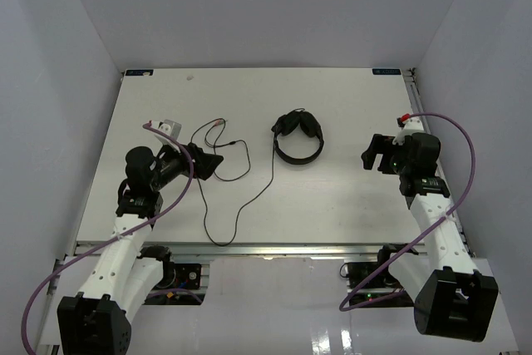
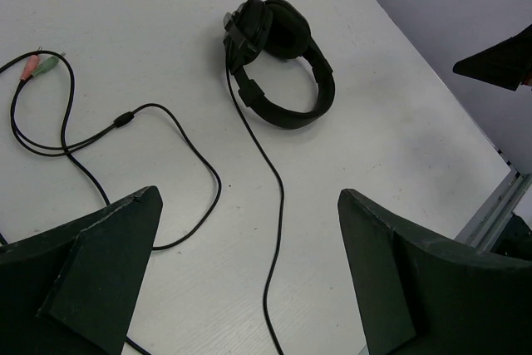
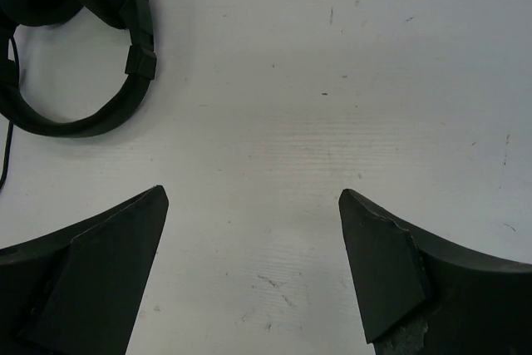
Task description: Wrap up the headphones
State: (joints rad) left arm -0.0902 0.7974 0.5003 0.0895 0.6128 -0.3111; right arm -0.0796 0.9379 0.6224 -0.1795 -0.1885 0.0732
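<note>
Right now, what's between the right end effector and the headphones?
Nothing: only bare white table separates the open right end effector from the headphones. The top view shows it, and the right wrist view agrees.

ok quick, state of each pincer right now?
left pincer: open, holding nothing.
right pincer: open, holding nothing.

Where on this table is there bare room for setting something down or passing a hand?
Free: the table between the headphones and the right hand, and the far strip behind both. Crowded: left of centre, where the cord loops by the left hand.
</note>
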